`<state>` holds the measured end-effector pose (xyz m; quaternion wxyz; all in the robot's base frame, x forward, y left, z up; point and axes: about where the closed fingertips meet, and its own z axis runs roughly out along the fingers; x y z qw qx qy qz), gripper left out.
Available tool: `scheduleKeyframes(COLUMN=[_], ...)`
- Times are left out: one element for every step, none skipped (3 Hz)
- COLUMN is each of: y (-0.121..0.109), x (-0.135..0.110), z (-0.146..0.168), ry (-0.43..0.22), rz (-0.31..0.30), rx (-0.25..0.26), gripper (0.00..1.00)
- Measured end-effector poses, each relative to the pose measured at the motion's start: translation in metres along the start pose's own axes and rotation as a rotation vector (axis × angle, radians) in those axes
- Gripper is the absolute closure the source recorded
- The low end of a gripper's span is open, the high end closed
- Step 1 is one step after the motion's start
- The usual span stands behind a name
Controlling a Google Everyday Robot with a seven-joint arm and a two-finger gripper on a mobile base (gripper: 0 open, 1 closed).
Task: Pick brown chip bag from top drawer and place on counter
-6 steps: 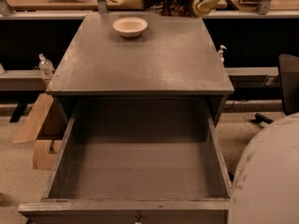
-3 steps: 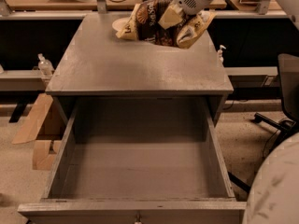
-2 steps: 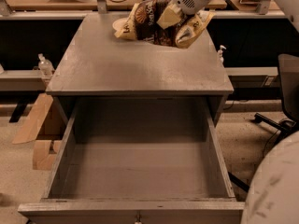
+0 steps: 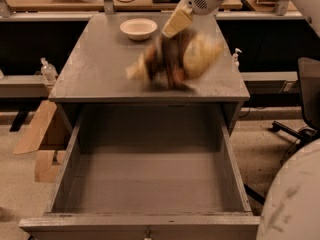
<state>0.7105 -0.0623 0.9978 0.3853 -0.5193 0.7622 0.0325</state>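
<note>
Brown chip bag (image 4: 175,59) is over counter (image 4: 95,69) under gripper (image 4: 172,26) angled down-left.

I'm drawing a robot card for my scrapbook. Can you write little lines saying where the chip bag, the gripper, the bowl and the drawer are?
brown chip bag: out of the drawer, over the counter's front right part; resting or not, cannot tell
gripper: just above the bag's back edge
counter: grey cabinet top
bowl: white, at the counter's back, left of the gripper
top drawer: pulled open, bare grey bottom showing
</note>
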Motion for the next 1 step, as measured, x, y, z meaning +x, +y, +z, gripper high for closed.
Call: scheduleKeyframes(y=[0.001], x=[-0.0004], z=[0.0015], ry=[0.0], rz=[-0.001], rx=[-0.003], gripper=[0.0])
